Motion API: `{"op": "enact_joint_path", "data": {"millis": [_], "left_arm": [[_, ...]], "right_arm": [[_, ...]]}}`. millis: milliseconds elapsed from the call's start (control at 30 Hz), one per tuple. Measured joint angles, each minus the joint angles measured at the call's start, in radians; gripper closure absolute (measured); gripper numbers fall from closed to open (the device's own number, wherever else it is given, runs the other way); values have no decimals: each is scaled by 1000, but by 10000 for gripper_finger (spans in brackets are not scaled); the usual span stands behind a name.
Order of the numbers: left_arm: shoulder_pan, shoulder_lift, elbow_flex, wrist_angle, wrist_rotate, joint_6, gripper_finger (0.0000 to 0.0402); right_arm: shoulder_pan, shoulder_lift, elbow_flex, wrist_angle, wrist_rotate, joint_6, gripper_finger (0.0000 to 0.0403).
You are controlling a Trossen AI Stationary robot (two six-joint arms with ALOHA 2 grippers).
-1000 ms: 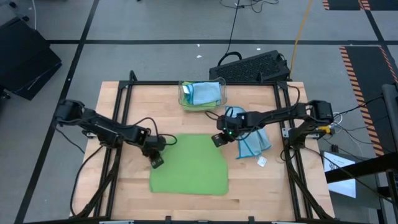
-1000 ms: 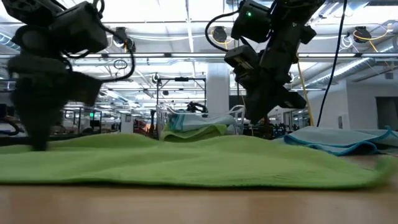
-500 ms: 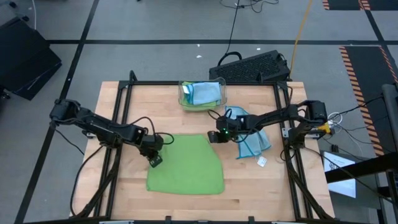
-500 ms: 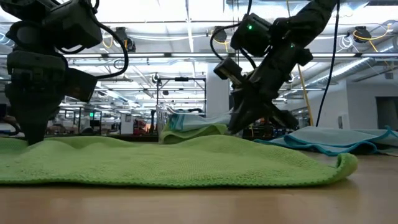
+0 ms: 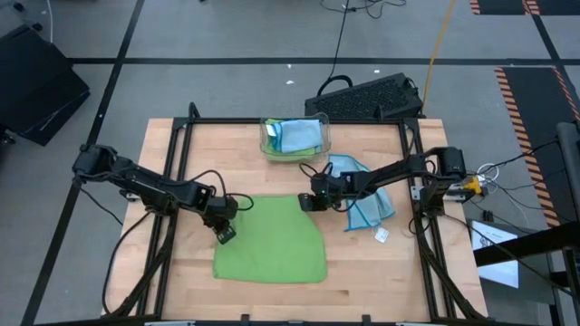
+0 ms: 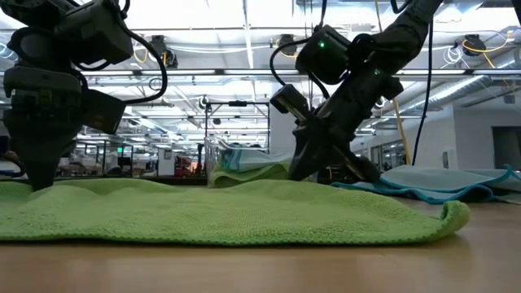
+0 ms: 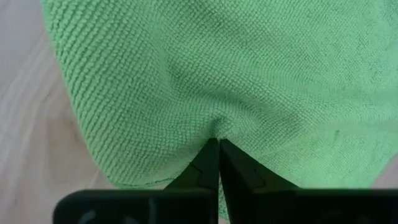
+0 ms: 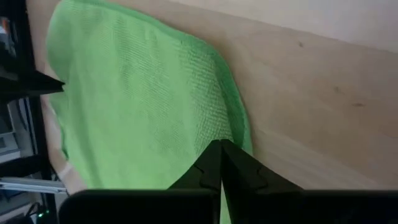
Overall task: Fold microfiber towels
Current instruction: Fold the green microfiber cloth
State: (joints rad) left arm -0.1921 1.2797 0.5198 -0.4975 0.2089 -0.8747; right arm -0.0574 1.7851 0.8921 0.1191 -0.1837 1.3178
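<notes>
Overhead, bright ceiling lights (image 6: 244,12) beyond wooden table (image 5: 362,263), green towel (image 5: 270,240).

Spread towel (image 5: 270,241) lies between both tools, bin (image 5: 294,139) behind.

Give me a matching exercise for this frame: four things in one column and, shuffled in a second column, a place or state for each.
Things:
1. green towel
2. blue towel
3. clear bin
4. left gripper

Places or states:
A. at the table's far edge, towels inside
B. spread flat in the middle
C. crumpled near the right arm
D. shut on the green towel's left edge

Pairs: 1-B, 2-C, 3-A, 4-D
</notes>
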Motion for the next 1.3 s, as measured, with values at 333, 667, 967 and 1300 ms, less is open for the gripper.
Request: {"op": "enact_joint_path", "data": {"millis": [333, 667, 967, 1300], "left_arm": [[0, 0, 1, -1, 0, 2, 396], [0, -1, 1, -1, -7, 13, 382], [0, -1, 1, -1, -8, 24, 391], [0, -1, 1, 1, -8, 23, 396]], "right_arm": [[-22, -21, 0, -5, -27, -37, 403], [-26, -21, 0, -10, -20, -45, 403], [-19, -21, 0, -15, 27, -40, 403], [7, 16, 0, 9, 21, -16, 403]]}}
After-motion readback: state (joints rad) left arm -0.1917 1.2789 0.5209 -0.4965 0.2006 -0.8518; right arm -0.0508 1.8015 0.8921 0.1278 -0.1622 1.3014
